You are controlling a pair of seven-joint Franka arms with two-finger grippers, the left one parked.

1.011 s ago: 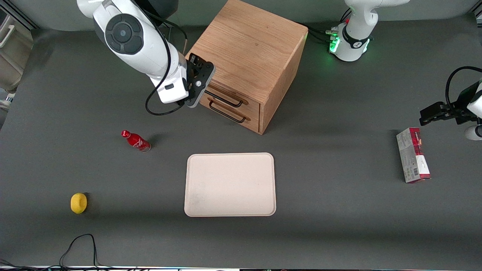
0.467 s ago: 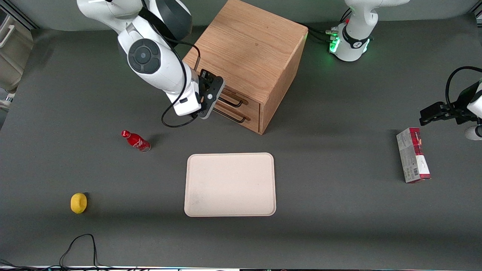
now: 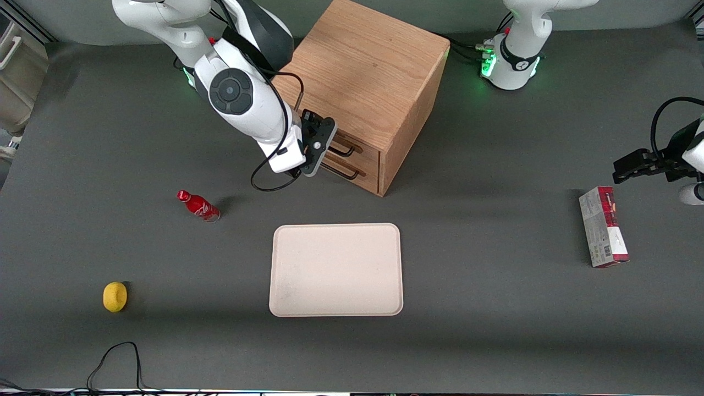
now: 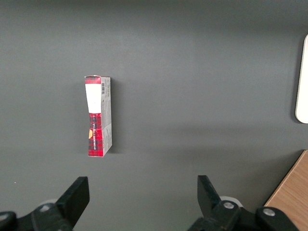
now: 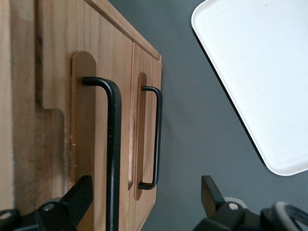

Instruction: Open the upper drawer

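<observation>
Approach step, no grasp yet. The gripper sits right in front of the cabinet, at the level of the upper drawer, which looks shut and flush with the cabinet face. The cabinet stands on the desk farther from the front camera than the tray, drawer fronts angled toward the working arm's end. In the wrist view the jaws are spread wide, both fingers visible with a big gap, and the upper handle, a thin black wire bar, runs into that gap close to one finger; the lower handle is just beside it, apart from the jaws. Nothing is held. Next move, my read: ease forward until the upper bar sits between the pads, close on it, then pull straight out along the drawer's run; the two handles are close, so catching the wrong one is the risk. Versus the earlier frames: the arm has swung along the cabinet front toward the handles and come in closer, now covering the handles' near ends, where a second ago it hung near the cabinet's corner. Bottle, lemon, tray and box unchanged.
</observation>
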